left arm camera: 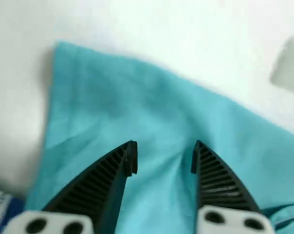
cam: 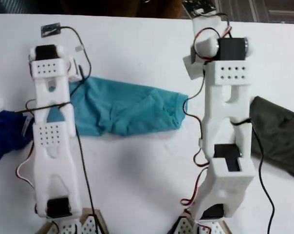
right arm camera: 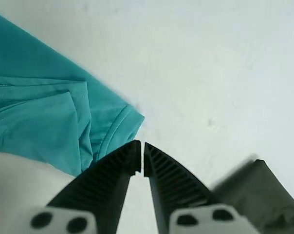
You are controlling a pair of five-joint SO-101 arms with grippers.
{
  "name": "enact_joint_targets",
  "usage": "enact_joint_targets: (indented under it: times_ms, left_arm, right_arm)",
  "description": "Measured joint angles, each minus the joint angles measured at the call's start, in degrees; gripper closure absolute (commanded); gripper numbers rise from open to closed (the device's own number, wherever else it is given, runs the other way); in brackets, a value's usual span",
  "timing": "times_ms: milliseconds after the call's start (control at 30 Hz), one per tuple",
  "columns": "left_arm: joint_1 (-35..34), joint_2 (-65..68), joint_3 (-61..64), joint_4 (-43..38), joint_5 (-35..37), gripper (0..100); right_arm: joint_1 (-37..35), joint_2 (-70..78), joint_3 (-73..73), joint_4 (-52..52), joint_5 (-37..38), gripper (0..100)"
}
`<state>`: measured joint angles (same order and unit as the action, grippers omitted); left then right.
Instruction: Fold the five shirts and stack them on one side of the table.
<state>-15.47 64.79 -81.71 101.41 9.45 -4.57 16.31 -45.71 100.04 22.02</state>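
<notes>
Hanging over the teal shirt (left arm camera: 152,112), your left gripper (left arm camera: 164,157) was spread wide; your right gripper (right arm camera: 142,158) was pinched closed beside it.

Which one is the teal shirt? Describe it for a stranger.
On the white table, look between left arm and right arm. The teal shirt lies rumpled, the left gripper open over one end. Its neighbours are dark: blue cloth at one edge, olive cloth at the other.
</notes>
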Motion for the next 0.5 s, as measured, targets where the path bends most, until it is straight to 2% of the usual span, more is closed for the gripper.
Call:
enact_joint_targets:
  times_ms: [200,300,400,500]
  left_arm:
    - [-7.21,-6.95,12.48,0.00,-3.52,76]
    - [-11.52,-10.29,21.01,0.00,-7.82,75]
    - [-13.01,-12.66,28.57,0.00,-10.55,74]
    - [-13.71,-12.84,30.59,0.00,-12.04,74]
  right_arm:
    - [3.34,-3.96,1.32,0.09,0.09,97.9]
    - [4.84,-5.80,1.32,0.09,0.09,97.9]
    - [4.92,-6.77,1.32,0.09,0.09,97.9]
    - [4.84,-6.86,1.32,0.09,0.09,97.9]
